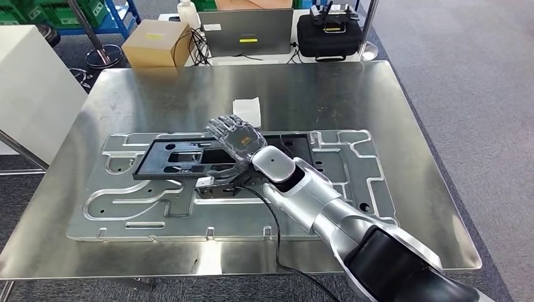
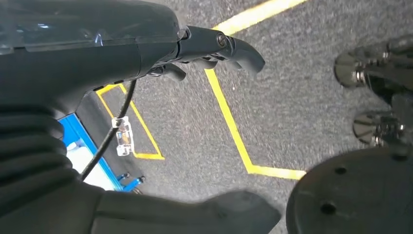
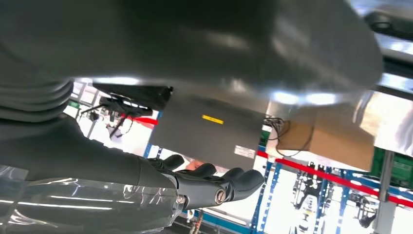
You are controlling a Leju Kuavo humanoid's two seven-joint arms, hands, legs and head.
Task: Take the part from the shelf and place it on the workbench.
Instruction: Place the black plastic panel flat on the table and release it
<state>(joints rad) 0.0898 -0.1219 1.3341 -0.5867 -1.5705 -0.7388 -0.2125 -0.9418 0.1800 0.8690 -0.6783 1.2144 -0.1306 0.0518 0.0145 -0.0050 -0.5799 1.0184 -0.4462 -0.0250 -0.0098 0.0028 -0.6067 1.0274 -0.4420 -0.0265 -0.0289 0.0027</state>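
Fingers [image 1: 221,126] of the right hand [image 1: 236,139] were spread apart and held nothing, the hand hovering above the black part [image 1: 182,158] with its silver forearm reaching in over the near edge of the workbench [image 1: 157,94]. The part, a long dark panel with several cut-outs, lay flat on a large silver moulded plate [image 1: 126,201] that covered most of the workbench, and the hand was over the part's middle (whether any finger touched the panel could not be told). A black cable [image 1: 272,220] ran from beneath the wrist across the plate and off the near edge of the workbench. A small white square of paper [image 1: 247,108] lay on the bare workbench surface just beyond the plate, beyond the hand. Past the far edge of the workbench stood a brown cardboard box [image 1: 157,43], a grey case with a yellow label [image 1: 247,30] and a black carrying case [image 1: 329,34]. The left hand [image 2: 214,48] hung well away from the workbench over grey carpet [image 2: 292,97] marked with yellow tape lines [image 2: 229,117]; its dark fingers were loosely curved with space between them, and nothing was in its grasp.
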